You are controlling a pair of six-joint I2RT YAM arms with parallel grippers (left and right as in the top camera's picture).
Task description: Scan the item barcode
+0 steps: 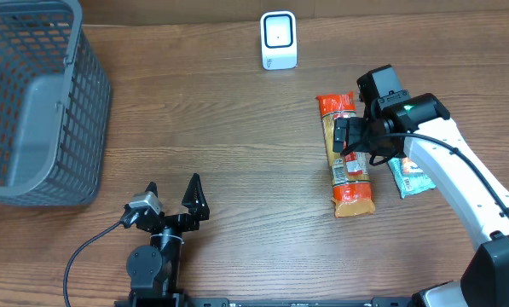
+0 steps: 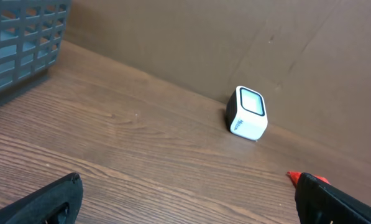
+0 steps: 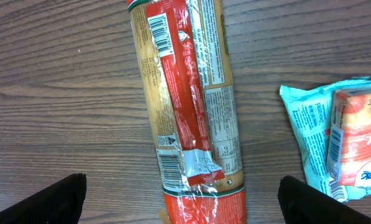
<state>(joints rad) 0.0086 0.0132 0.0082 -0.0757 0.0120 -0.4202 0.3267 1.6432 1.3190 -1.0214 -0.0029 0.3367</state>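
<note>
The wooden desk [image 1: 237, 128] takes up the whole scene, and the biggest thing on it is a grey mesh basket [image 1: 32, 102] sitting at the far left corner. Next in size is the white right arm [image 1: 459, 179], reaching in from the near right edge, with its right claw [image 3: 186, 200] poised over a long orange and red packet [image 1: 353, 189]. That packet lies flat on the right half of the desk, its length running away from the robot. From the wrist camera it sits squarely between the 2 black fingers [image 3: 54, 199], which are spread as wide as they go. 1 finger stands off each long side and neither touches the wrapper, so this claw holds nothing. A barcode [image 3: 160, 34] shows face up on the wrapper, near its far end. The left claw [image 1: 174, 192] waits well above the desk at the near edge, left of centre and well apart from the packet, also spread wide with nothing in it. A smaller teal packet [image 1: 407, 176] lies just beside the long packet, on its right. Smallest is the white scanner box [image 1: 278, 40], standing at the far edge, beyond the packet and a little to its left.
</note>
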